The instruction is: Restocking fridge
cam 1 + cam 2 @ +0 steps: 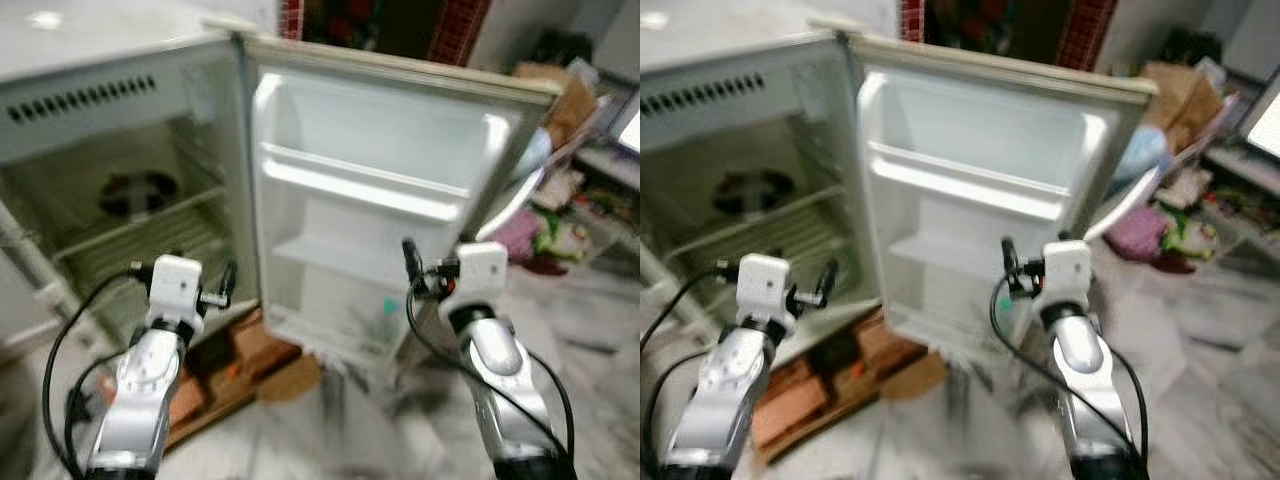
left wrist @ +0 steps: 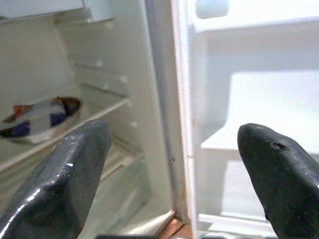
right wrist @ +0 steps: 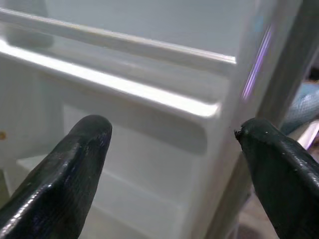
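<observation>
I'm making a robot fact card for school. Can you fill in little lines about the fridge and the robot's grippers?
fridge: small, door swung wide open
fridge door: white inside, its shelves look bare
inside the fridge: a plate or dish with dark patches on a shelf
left gripper: open, holding nothing, raised before the fridge opening
right gripper: open, holding nothing, facing the door shelves
floor: pale, marbled
to the right: a pile of clutter

The fridge (image 1: 120,190) stands before me, to my left, and its open door (image 1: 385,200) is straight ahead with two shelves on its inner side. On a rack inside the fridge lies something flat, maybe a dish (image 2: 40,118). Clutter (image 1: 560,215) lies behind the door, at right.
</observation>
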Robot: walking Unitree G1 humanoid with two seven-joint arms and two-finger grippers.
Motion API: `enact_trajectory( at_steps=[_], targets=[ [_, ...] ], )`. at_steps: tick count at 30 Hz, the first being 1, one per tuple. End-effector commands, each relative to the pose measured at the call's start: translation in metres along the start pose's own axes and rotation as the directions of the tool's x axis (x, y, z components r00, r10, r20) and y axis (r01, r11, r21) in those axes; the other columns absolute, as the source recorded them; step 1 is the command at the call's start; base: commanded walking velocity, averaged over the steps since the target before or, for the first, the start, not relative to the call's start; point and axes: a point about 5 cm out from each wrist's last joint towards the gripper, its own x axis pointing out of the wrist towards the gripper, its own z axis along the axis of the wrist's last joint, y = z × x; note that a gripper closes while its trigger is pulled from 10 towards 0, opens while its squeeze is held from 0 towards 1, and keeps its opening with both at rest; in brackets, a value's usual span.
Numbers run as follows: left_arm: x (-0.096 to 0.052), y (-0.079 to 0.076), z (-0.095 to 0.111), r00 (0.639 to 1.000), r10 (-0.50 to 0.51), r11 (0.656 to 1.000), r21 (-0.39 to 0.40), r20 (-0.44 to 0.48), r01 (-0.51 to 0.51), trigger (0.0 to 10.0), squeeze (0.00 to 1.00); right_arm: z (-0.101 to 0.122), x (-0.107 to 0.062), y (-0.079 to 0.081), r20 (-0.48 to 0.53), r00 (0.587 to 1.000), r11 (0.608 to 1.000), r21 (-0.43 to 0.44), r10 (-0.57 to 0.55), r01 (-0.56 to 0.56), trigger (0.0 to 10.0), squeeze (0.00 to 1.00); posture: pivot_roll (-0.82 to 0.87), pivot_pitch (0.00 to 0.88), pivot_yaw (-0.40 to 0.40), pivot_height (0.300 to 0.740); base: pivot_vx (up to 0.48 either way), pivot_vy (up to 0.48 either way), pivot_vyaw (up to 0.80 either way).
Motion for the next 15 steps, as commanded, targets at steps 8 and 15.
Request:
enact_trajectory(
  at_steps=[8,15],
  targets=[
    [-0.0013,-0.0003,-0.0008,1.000,-0.013,1.000,0.001,-0.006,0.013,10.0,0.00,0.0010,0.0032,0.0066,0.006,0.999,0.999,0.013,0.049,-0.049,10.0,0.00,0.04,0.000,-0.033,0.740,0.000,-0.480,0.00],
    [-0.0006,0.0012,-0.0021,1.000,-0.009,1.000,0.024,-0.013,0.009,10.0,0.00,0.0018,0.0031,0.0084,0.016,0.998,0.998,-0.005,0.063,-0.063,10.0,0.00,0.04,0.000,-0.032,0.740,0.000,-0.480,0.00]
  ],
)
